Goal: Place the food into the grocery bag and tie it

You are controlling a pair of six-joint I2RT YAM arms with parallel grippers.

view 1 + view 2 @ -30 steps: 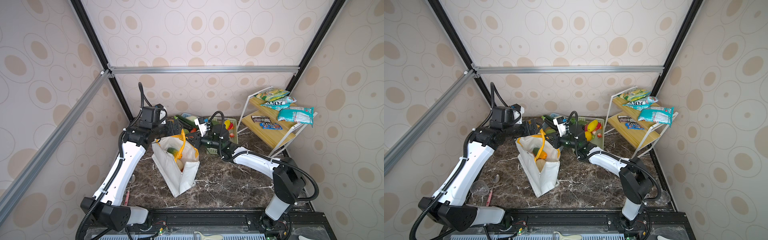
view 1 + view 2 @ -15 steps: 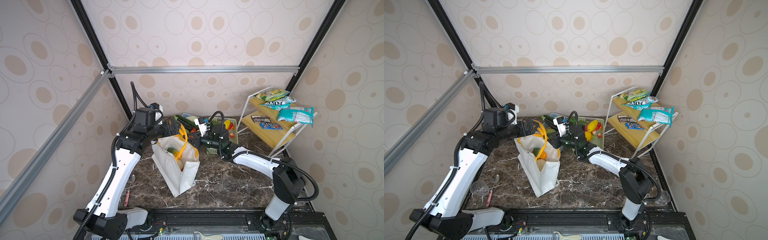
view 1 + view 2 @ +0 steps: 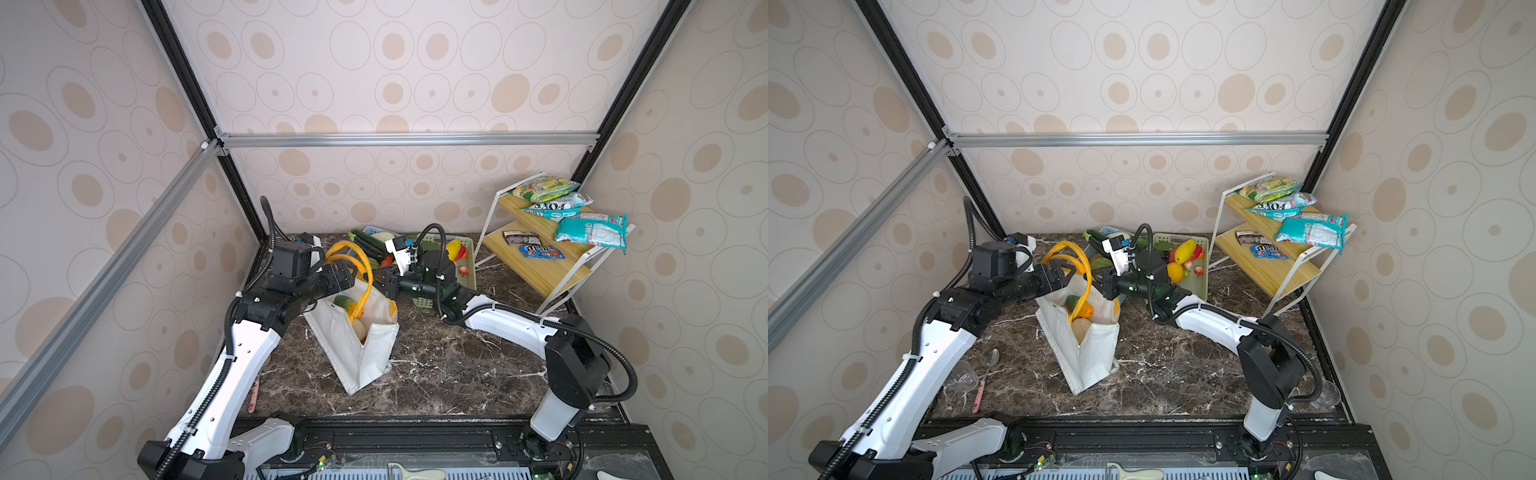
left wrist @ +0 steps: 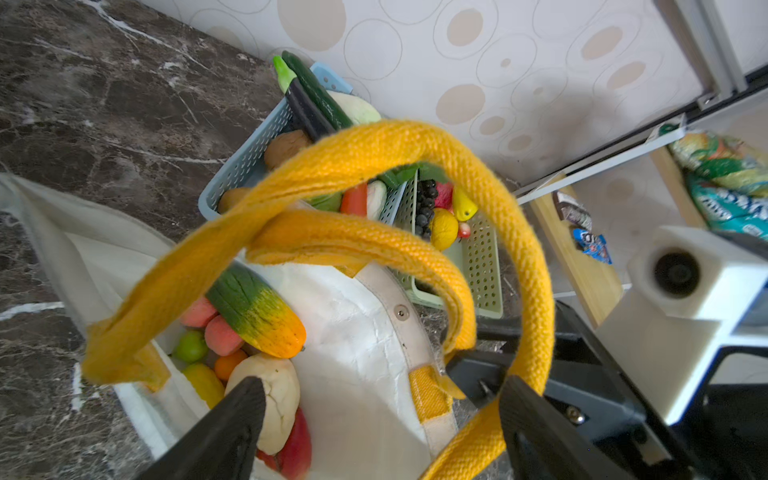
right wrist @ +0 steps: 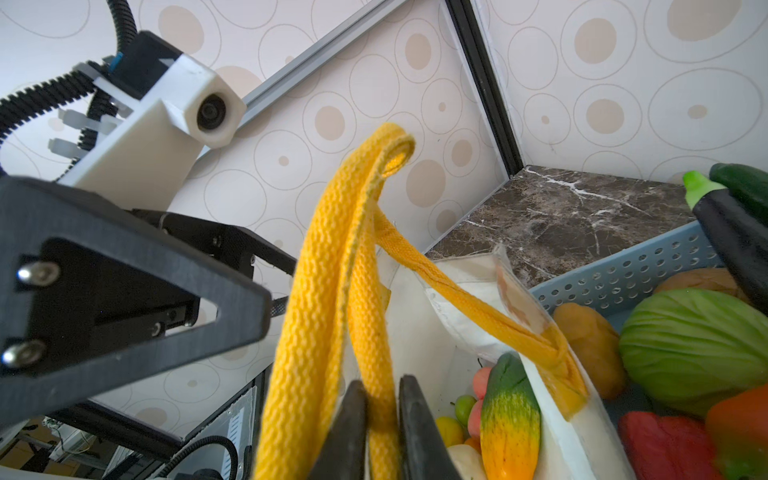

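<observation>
Right gripper (image 5: 382,388) pinches one yellow handle (image 5: 370,324) of the upright grocery bag (image 3: 361,349) containing the food (image 4: 257,309); left gripper (image 4: 380,388) stands wide open at the bag's top.

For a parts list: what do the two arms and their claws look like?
The left arm and right arm have white shell links, black joints, and black ribbed cable hose fastened with white zip ties. A white camera box sits on each wrist. The left claw and right claw are black, with flat wedge-shaped fingers and silver screws.
</observation>
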